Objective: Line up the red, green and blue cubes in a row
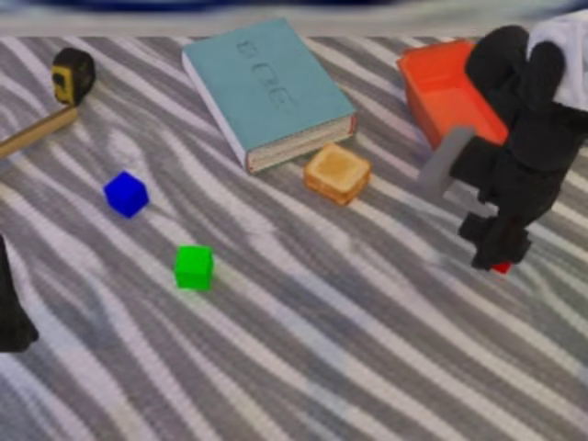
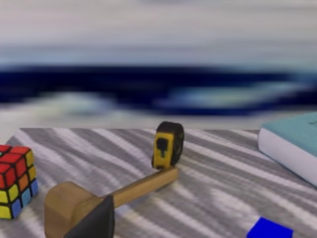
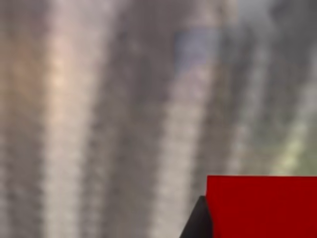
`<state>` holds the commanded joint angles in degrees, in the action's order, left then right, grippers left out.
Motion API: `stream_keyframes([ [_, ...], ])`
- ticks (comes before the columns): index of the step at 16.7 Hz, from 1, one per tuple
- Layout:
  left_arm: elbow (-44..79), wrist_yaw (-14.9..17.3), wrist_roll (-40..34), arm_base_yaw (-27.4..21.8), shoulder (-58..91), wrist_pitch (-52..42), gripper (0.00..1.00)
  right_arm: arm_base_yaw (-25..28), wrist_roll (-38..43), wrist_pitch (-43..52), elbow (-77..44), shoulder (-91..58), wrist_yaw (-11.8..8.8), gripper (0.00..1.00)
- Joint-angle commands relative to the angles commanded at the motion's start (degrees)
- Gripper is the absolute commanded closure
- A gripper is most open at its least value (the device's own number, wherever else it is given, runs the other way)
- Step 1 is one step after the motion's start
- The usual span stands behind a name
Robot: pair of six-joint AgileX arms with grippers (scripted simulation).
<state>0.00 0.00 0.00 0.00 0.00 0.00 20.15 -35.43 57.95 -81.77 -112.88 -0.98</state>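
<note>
You will find almost nothing to read here. The teal book has some faint raised marks on its cover in the top view, but they are too blurry for you to make out any letters. The yellow tape measure has a dark patch on its side, and you can read no words or numbers on it. Nothing else shows any writing.

The right gripper hides most of the red cube.
</note>
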Motion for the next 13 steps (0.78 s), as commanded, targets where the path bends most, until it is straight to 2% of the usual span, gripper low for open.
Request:
stream_keyframes([
  [7, 0.00, 0.00, 0.00, 0.00, 0.00, 0.00, 0.00, 0.66, 0.05, 2.06, -1.93, 0.28, -0.01, 1.00],
  [10, 0.00, 0.00, 0.00, 0.00, 0.00, 0.00, 0.00, 6.24, 0.27, 4.49, -7.40, -2.94, 0.00, 1.00],
  [13, 0.00, 0.00, 0.00, 0.00, 0.00, 0.00, 0.00, 15.03, 1.01, 8.20, -15.74, -7.71, -0.01, 1.00],
])
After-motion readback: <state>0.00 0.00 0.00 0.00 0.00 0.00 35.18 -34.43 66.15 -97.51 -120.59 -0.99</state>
